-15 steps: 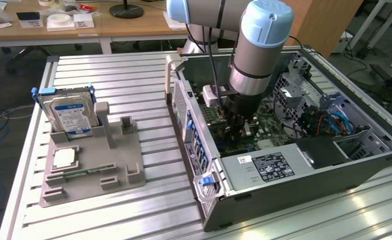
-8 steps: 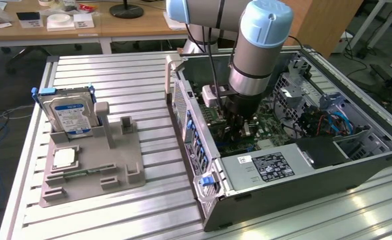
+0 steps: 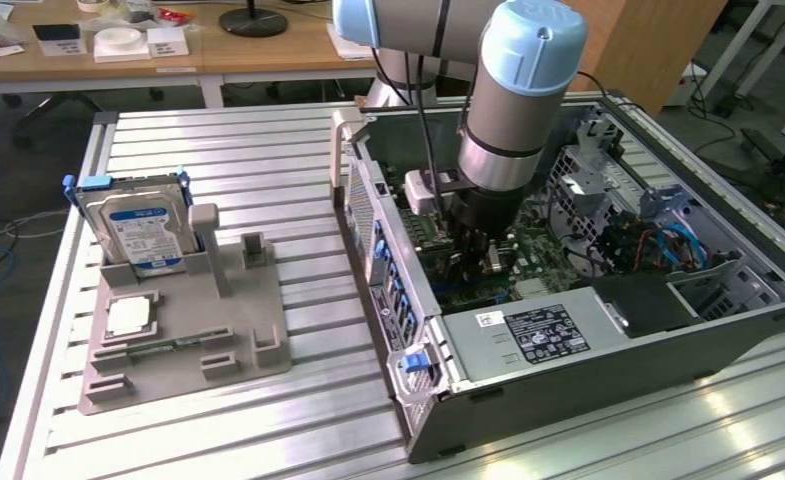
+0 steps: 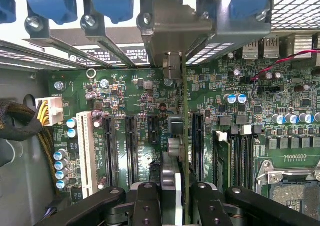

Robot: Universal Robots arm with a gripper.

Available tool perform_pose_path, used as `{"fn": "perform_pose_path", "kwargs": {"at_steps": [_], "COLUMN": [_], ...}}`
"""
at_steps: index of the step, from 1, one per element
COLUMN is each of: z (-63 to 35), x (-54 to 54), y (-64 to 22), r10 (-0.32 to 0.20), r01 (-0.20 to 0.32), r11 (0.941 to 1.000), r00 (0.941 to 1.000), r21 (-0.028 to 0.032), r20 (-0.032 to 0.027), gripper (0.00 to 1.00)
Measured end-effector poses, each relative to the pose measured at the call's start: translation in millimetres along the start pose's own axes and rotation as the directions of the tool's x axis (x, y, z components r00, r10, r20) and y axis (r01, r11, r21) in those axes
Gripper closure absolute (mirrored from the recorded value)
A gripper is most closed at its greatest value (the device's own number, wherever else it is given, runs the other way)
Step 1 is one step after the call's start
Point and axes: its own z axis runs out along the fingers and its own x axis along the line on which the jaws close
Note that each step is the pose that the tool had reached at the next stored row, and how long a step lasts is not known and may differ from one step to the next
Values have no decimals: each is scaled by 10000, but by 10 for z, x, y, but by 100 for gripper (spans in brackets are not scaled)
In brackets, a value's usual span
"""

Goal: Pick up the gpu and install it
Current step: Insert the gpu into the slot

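My gripper (image 3: pixel 479 245) reaches down inside the open computer case (image 3: pixel 379 230). In the wrist view the gripper (image 4: pixel 172 198) is shut on the gpu (image 4: pixel 183 116), seen edge-on as a thin green board. Dark parts sit on one face of the board. Its pale silver bracket (image 4: pixel 170 23) lies against the case's rear slot openings. The card stands upright over the green motherboard (image 4: pixel 135 93), between a short black slot (image 4: pixel 152 128) and a long black slot (image 4: pixel 198 141). Whether its lower edge sits in a slot I cannot tell.
A grey fixture (image 3: pixel 185 340) on the slatted table holds a silver hard drive with a blue label (image 3: pixel 139 235), a processor chip (image 3: pixel 128 315) and a memory stick (image 3: pixel 165 347). Inside the case are the power supply (image 3: pixel 539 330), sleeved cables (image 4: pixel 20 121), memory slots (image 4: pixel 240 151) and the processor socket (image 4: pixel 290 181).
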Motion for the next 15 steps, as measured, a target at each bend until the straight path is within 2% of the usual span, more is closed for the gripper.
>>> {"fn": "perform_pose_path", "kwargs": {"at_steps": [7,15], "z": [6,63], "x": [0,2], "y": [0,3], "r10": [0,1], "r01": [0,-1], "r11": [10000,10000], "r00": [10000,10000], "r21": [-1,-9], "r20": [-1,-6], "gripper": [72,72]}}
